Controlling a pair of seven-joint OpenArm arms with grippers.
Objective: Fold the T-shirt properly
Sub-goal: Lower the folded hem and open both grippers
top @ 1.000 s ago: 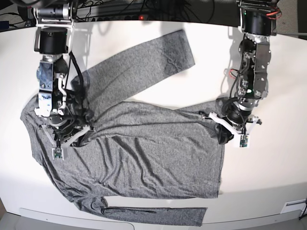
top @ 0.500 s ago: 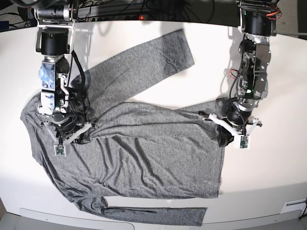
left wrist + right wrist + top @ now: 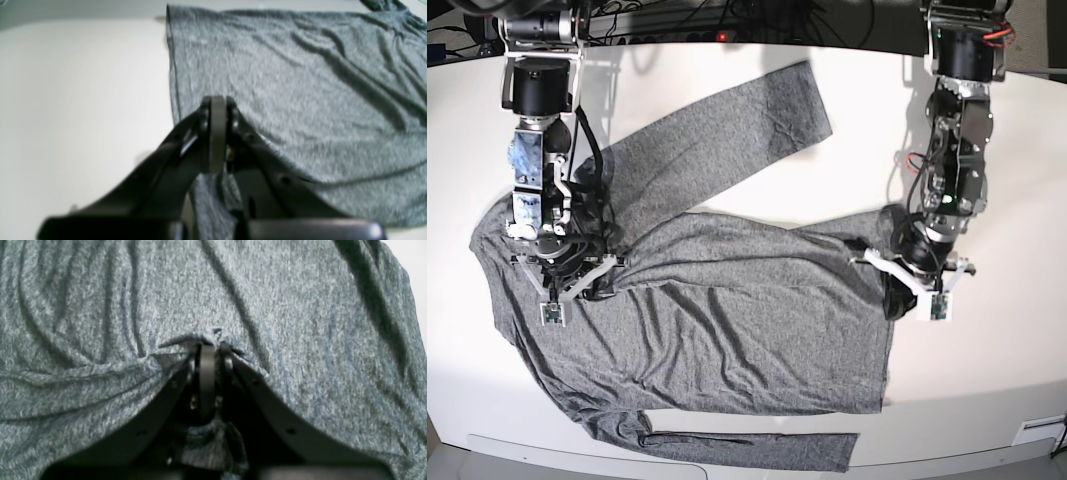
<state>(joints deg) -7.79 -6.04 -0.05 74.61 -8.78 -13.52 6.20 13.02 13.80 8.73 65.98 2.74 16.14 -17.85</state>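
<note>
Lying spread over the white counter (image 3: pixel 1027 200), the grey T-shirt (image 3: pixel 727 320) has its body flat but rippled, one long sleeve angled up toward the far edge and the other stretched along the near edge. Both arms have come down on it at opposite ends, which looks like a fold of one long side over the other already under way.

The left gripper (image 3: pixel 217 133) sits at the hem end, partway along the edge. Its fingers (image 3: pixel 217 110) are fully closed, and a strip of grey cloth hangs between them below the tips, so it appears to have pinched the hem edge. That spot is a sensible hold: it controls the straight bottom edge, visible running away from the fingers beside bare counter.

The right gripper (image 3: pixel 208 373) is at the shoulder end, near where the upper sleeve joins the body. Its fingers (image 3: pixel 206 366) are pressed nearly together, with fabric bunched into a small pucker right at the tips and a wad of knit caught below them. Creases fan out from that pinch, suggesting the cloth is under slight tension.

Much stays uncertain. How many layers each pinch has caught cannot be told, since the arms cover the spots from above and the wrist views are soft and close. The collar is hidden under the right arm, and the near sleeve's cuff end lies close to the counter's front lip.
</note>
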